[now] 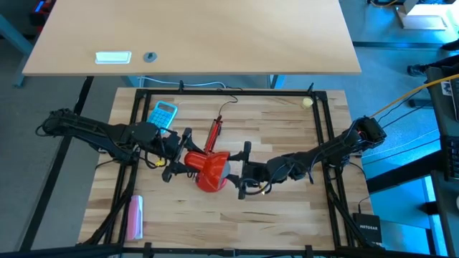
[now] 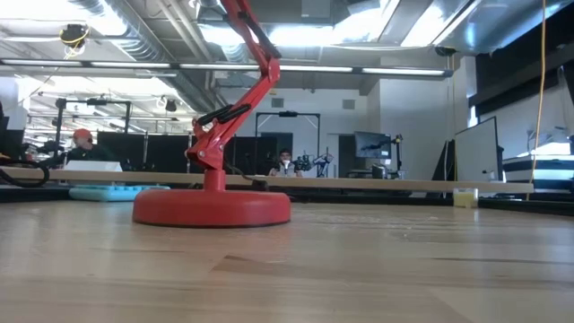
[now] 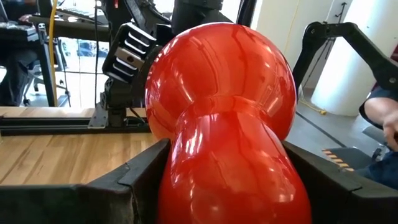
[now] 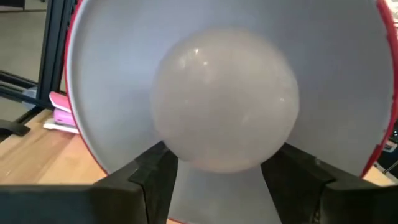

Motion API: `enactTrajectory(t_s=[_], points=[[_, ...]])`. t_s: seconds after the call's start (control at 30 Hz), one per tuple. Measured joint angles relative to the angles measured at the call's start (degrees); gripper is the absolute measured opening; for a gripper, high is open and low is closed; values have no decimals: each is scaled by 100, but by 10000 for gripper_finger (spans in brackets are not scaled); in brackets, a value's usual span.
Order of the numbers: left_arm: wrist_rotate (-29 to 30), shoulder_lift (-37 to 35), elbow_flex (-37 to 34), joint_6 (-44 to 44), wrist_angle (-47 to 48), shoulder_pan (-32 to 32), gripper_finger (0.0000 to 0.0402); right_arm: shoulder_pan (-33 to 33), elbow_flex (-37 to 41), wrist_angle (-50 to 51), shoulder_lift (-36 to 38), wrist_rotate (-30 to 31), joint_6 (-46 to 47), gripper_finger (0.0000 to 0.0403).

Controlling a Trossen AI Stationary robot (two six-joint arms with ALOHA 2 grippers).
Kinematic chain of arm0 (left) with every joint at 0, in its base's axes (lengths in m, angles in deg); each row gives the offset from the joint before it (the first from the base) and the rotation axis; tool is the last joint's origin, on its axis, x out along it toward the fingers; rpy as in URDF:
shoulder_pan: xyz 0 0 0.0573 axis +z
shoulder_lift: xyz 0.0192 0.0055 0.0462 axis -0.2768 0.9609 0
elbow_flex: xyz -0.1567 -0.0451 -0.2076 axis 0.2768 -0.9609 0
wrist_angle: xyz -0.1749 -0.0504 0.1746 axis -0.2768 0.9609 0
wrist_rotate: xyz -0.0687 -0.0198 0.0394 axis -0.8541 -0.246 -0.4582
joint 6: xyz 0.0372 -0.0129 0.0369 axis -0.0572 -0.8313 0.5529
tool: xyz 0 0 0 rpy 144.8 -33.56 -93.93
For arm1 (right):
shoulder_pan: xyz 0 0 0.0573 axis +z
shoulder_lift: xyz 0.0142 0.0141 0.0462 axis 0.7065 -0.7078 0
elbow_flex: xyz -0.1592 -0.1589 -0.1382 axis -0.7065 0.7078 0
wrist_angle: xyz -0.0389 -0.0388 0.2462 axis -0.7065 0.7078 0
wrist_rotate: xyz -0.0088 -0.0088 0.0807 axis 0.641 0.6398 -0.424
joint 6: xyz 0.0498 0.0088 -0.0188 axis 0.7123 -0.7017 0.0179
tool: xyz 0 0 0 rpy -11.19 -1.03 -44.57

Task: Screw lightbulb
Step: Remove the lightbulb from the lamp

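Note:
The red lamp shade [image 1: 210, 170] hangs on the lamp's red jointed arm [image 1: 214, 134] over the table's middle, its mouth turned toward the table's right. The lamp's round base [image 2: 213, 208] rests flat on the wood. My left gripper [image 1: 183, 163] is at the shade's left side, shut on it [image 3: 227, 168]. My right gripper [image 1: 238, 176] is at the shade's mouth, open at the white lightbulb [image 4: 225, 102], which sits inside the shade's white interior [image 4: 112, 74]. The bulb's base is hidden behind its globe. My left gripper pinches the shade's narrow neck [image 3: 186, 158] between its two fingers [image 3: 140, 180], one on each side. The fingers come level from the table's left. The shade stays up on the lamp's arm, clear of the table. My right gripper has its two fingers open at the bulb's frosted globe [image 4: 171, 146], on two opposite sides. The fingers come level from the table's right and reach into the shade's mouth. The globe sits in the middle of the shade's interior.
A blue calculator [image 1: 163, 113] lies at the far left, a pink object [image 1: 135, 217] at the near left, and a small yellowish ball [image 1: 308, 102] at the far right. A black frame [image 1: 229, 92] rims the table. People sit in the room beyond.

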Motion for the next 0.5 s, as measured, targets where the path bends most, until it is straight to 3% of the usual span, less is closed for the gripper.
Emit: enactTrajectory(t_s=[0.17, 0.37, 0.5], points=[[-23, 0, 0, -5, 4, 1, 253, 2, -5, 44, 16, 31, -210, 222], [-98, 0, 0, -71, 9, 9, 253, 89, -9, 547, 326, 217, -302, 277], [-105, -9, 0, -83, 16, 9, 253, 239, -14, 1250, 690, 694, -408, 310]])
